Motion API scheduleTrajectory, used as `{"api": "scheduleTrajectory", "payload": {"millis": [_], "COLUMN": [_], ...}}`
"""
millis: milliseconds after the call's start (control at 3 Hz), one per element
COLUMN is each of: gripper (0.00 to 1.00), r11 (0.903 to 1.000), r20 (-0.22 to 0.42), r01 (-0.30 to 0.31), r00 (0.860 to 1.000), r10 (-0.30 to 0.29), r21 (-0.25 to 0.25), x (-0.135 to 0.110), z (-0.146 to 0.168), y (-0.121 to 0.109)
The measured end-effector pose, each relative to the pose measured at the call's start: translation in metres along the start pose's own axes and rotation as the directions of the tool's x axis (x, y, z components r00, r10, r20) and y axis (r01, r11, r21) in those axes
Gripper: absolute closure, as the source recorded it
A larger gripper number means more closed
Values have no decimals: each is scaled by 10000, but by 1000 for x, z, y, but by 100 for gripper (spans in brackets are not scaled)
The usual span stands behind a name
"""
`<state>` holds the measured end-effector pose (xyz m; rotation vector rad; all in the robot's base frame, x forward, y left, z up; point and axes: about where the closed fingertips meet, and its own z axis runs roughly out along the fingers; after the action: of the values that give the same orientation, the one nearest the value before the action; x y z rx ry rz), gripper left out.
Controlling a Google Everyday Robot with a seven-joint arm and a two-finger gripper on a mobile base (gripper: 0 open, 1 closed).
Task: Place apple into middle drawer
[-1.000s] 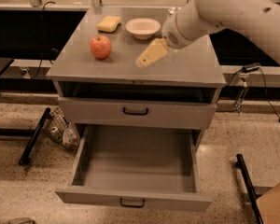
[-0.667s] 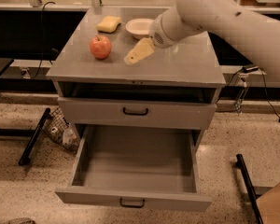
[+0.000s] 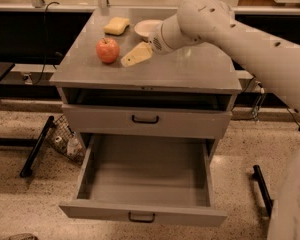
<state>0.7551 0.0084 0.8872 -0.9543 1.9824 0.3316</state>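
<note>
The red apple [image 3: 108, 50] sits on the grey cabinet top [image 3: 190, 71], left of centre. My gripper [image 3: 134, 56] hangs just right of the apple, a short gap away, at the end of the white arm [image 3: 230, 29] that reaches in from the right. The middle drawer [image 3: 145, 176] is pulled fully out below, and nothing lies in it; its black handle [image 3: 141, 217] faces front. The upper drawer [image 3: 145, 120] above it is pulled partly out.
A yellow sponge [image 3: 116, 25] and a white bowl [image 3: 147, 28] sit at the back of the cabinet top. A wire basket [image 3: 65, 140] stands on the floor left of the cabinet. Black frame legs [image 3: 36, 146] stand at left and at right [image 3: 262, 189].
My gripper and arm have moved left across the cabinet top, closing in on the apple. The apple and the drawers have not moved.
</note>
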Motion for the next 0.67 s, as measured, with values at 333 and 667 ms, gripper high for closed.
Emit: {"api": "scheduleTrajectory", "payload": {"millis": [333,667], "gripper": [0,0], "r11": [9996,9994], "r20": [366,615], "r01": [-223,-215], "r00": [9991,9978], "r10": [230,232], "r21": [-183,-282], "x": [-7,-17], "z": [17,35], "y": [1,3]}}
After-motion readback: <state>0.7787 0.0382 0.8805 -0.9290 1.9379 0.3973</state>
